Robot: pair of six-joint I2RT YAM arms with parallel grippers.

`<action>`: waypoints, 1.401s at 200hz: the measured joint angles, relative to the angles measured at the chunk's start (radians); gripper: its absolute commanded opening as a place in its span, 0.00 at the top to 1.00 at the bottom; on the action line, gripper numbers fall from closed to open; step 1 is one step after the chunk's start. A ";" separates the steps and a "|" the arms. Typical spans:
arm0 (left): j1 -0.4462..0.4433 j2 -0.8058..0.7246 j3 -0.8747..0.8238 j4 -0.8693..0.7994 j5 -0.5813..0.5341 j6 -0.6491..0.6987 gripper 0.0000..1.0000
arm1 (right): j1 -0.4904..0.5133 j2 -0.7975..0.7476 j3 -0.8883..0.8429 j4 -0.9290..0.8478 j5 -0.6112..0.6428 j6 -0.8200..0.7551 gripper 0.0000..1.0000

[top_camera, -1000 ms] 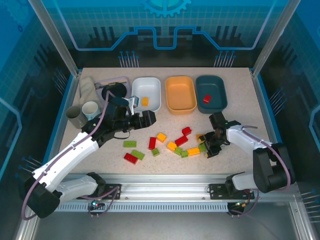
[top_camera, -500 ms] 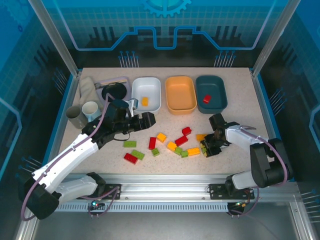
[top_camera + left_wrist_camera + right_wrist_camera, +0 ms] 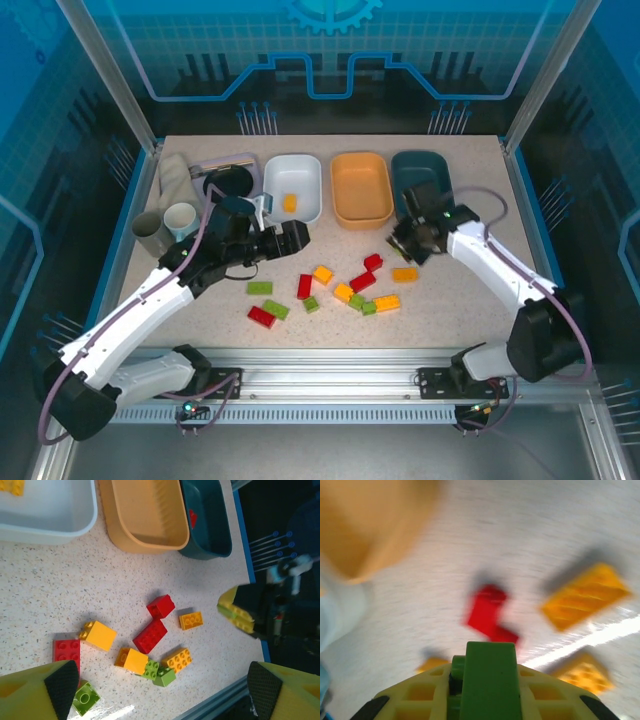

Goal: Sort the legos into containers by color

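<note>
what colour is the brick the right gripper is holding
Green; the brick shows best in the right wrist view.

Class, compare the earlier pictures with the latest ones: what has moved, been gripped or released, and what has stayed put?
The right gripper shut on a green brick at the right end of the pile, lifted it and swung away from the robot, toward the teal tub. The left gripper stayed open, barely shifting. The rest of the pile and the tubs are unmoved.
</note>
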 measured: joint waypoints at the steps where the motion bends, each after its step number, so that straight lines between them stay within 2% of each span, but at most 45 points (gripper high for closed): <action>1: 0.000 0.000 0.002 -0.001 0.000 0.000 0.08 | 0.005 0.008 0.017 0.000 0.003 -0.006 0.83; 31: 0.027 0.037 0.071 -0.020 -0.032 -0.008 0.06 | 0.061 0.232 0.302 0.018 0.026 -0.182 0.82; 67: 0.096 0.058 0.077 -0.026 -0.048 -0.043 0.06 | 0.052 0.582 0.647 -0.038 0.035 -0.322 0.82; 100: 0.118 0.062 0.086 -0.056 -0.060 -0.053 0.06 | 0.021 0.880 0.963 -0.130 0.013 -0.388 0.80; 119: 0.119 0.061 0.090 -0.083 -0.072 -0.053 0.06 | -0.002 1.003 1.094 -0.192 0.005 -0.398 0.78; 152: 0.119 0.049 0.090 -0.153 -0.107 -0.076 0.07 | -0.031 1.126 1.218 -0.272 -0.005 -0.406 0.66; 196: 0.119 0.025 0.088 -0.225 -0.135 -0.099 0.08 | -0.031 1.152 1.293 -0.324 -0.017 -0.425 0.48; 232: 0.119 0.023 0.064 -0.266 -0.141 -0.104 0.11 | -0.019 1.098 1.289 -0.331 0.010 -0.446 0.46; 258: 0.118 0.038 0.056 -0.288 -0.130 -0.084 0.14 | 0.013 0.891 1.110 -0.253 0.043 -0.483 0.46; 280: 0.097 0.095 0.056 -0.287 -0.113 -0.032 0.16 | 0.065 0.590 0.832 -0.111 0.064 -0.528 0.43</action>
